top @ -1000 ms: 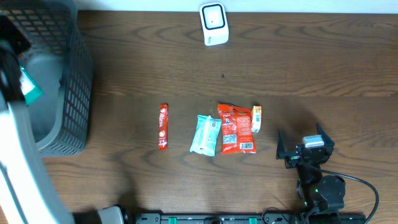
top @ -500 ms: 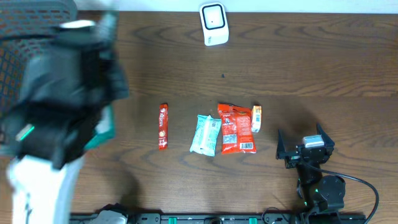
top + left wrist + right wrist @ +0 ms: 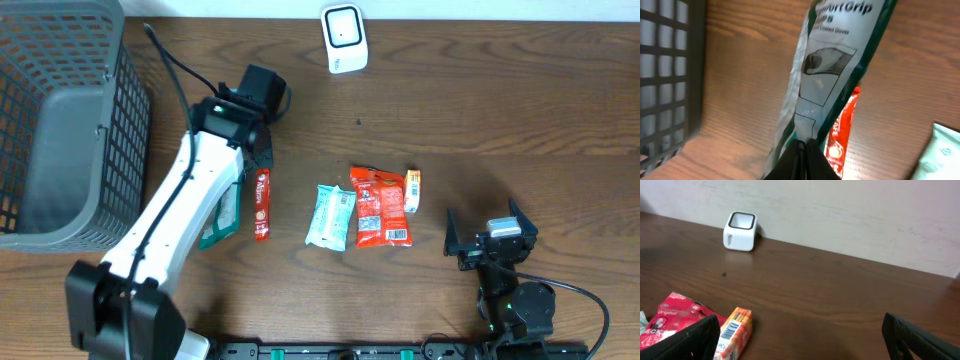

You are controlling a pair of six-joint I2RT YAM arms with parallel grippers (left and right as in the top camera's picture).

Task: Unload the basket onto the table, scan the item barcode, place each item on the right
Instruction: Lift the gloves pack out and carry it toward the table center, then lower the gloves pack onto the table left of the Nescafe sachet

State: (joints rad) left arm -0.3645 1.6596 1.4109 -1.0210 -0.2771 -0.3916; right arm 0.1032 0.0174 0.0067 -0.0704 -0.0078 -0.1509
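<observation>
Left gripper is pinched fully closed on 1 edge of the glove packet. The packet is glossy, with a white face, a dark green border, a gray glove picture and "ComfortGrip" lettering. In the wrist view it runs straight out from the fingertips over the wood. From overhead we only see a green-and-white strip of the packet poking out from under the forearm. We can't tell if it touches the table.

The left arm stretches diagonally from the near-left base toward the table centre, wrist bent over just above the top of the red stick. The packet sits between the basket and that stick, just beside the stick.

Right of the stick, in a row, are 1 pale wipes pack, 1 red snack bag and 1 small orange box. The scanner is at the far edge, well apart from the packet.

Right gripper is at near right, jaws spread wide, holding nothing.
</observation>
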